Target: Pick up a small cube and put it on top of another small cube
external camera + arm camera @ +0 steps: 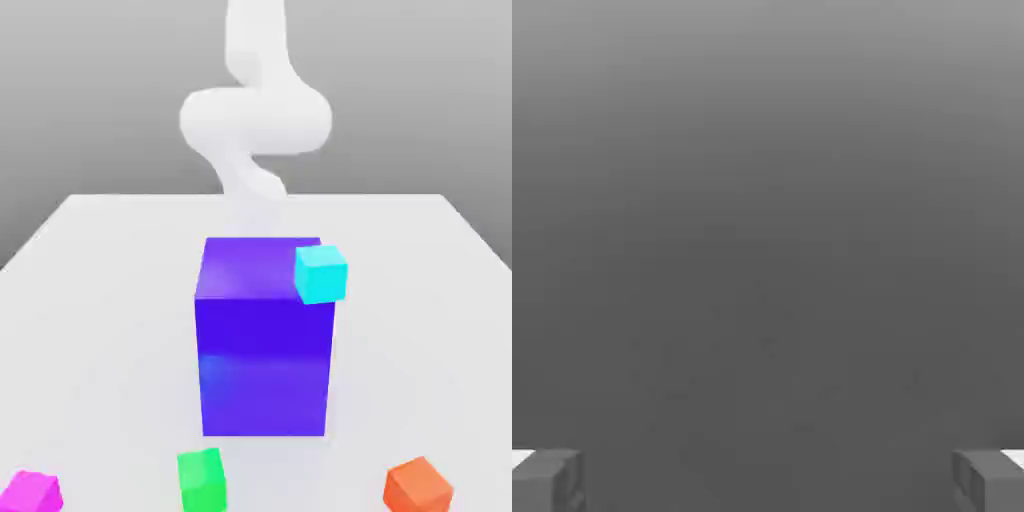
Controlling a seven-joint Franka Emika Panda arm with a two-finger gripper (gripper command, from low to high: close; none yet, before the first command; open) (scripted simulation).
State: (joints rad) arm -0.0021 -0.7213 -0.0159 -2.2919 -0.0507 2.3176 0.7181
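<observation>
— Is anything getting stacked yet?

— Nothing, as far as I can see. The small magenta-pink cube (31, 491) is sitting on the table (100, 260) at the near corner on the exterior view's left, with nothing on it and nothing under it but the table.

— And the arm?

— The white arm (255, 115) is hanging back beyond the far edge, behind the big blue-purple block (264, 340) in the middle. The gripper (768, 480) is standing spread wide, its two fingertips (547, 480) well apart and gripping nothing.

— What else is lying about?

— A green cube (201, 479) and an orange cube (418, 486) are sitting along the near edge with the pink one, all well apart. A cyan cube (321, 274) is showing at the block's upper corner; whether it is resting on it I cannot tell.

— So what is left?

— I'd say everything: reaching, grasping, lifting, placing.
</observation>
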